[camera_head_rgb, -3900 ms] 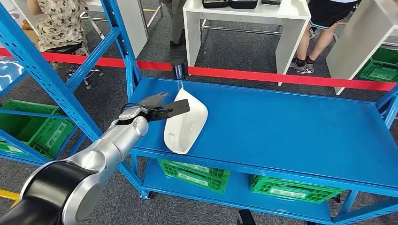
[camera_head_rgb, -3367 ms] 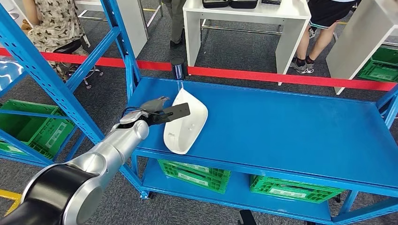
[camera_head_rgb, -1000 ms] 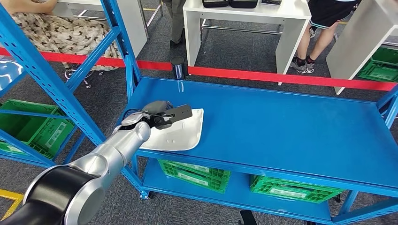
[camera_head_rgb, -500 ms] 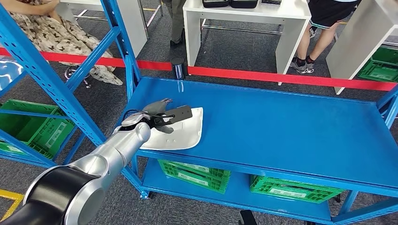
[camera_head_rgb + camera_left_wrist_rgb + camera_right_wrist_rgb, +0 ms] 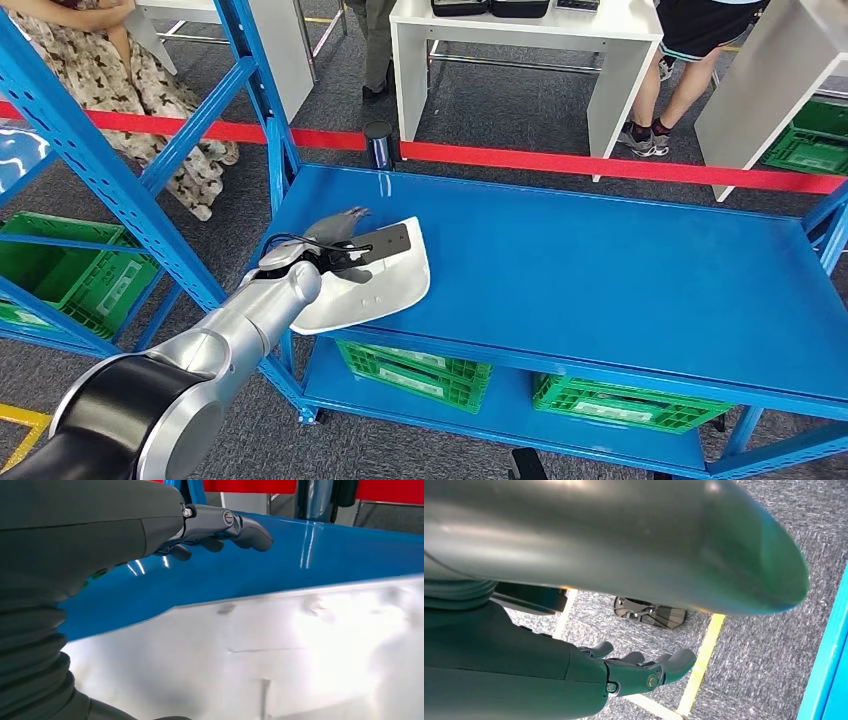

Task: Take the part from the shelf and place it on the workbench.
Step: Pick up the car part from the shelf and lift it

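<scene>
Since approx. 4 s ago the white moulded plastic shell part [image 5: 375,285] has gone from standing on edge to lying near-flat on the blue steel workbench top [image 5: 600,270]; in the last half sec its near left corner has slid out past the front-left edge.

Largest first: bench carries the part at its front-left corner, overhanging a bit. Part looks thin-walled, rigid, prob. light; glossy surface so likely slippery, w/ a wide curved face that could rock or tip off the edge. Best hold, I'd judge, is along the rim nearest the arm, thumb under, fingers over. Left hand [image 5: 335,243] sits at the part's back-left edge, fingers spread above the bench in the left wrist view [image 5: 220,527]; released by the look of it, no clamp seen. Right hand [image 5: 639,672] hangs over grey carpet, fingers loosely apart, holding nothing.
</scene>
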Robot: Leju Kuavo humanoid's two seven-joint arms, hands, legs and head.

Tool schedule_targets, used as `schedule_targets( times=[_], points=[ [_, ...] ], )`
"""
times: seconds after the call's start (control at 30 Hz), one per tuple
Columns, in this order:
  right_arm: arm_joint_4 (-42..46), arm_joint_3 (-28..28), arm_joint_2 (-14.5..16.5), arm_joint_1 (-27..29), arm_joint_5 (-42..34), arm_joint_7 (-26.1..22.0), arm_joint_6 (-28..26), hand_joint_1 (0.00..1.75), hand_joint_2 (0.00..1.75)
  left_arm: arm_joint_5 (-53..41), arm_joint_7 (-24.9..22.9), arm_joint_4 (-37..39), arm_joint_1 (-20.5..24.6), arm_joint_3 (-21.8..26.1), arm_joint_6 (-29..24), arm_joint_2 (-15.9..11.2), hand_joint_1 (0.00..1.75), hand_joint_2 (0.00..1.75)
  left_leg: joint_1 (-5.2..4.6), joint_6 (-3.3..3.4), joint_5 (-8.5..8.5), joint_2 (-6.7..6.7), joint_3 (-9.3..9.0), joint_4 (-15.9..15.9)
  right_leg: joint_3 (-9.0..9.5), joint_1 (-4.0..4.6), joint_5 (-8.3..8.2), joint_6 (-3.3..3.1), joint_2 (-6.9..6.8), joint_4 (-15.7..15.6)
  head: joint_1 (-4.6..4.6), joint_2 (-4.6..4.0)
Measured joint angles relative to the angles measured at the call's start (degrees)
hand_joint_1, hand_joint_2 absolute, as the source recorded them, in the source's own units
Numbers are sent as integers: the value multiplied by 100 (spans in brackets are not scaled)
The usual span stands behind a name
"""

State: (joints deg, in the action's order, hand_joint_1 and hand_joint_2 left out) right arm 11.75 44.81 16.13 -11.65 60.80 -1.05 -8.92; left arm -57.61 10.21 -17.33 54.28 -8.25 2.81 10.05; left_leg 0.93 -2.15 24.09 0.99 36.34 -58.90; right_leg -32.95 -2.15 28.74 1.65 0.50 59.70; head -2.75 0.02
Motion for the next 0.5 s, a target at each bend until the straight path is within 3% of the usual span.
schedule_targets(
  times=[0.5],
  points=[
    [0,0,-4,2,3,3,-32,0,0,21,148,-7,0,27,-38,87,0,175,0,0,0,0,0,0,-1,0,0,0,0,0,0,0]
  ],
)
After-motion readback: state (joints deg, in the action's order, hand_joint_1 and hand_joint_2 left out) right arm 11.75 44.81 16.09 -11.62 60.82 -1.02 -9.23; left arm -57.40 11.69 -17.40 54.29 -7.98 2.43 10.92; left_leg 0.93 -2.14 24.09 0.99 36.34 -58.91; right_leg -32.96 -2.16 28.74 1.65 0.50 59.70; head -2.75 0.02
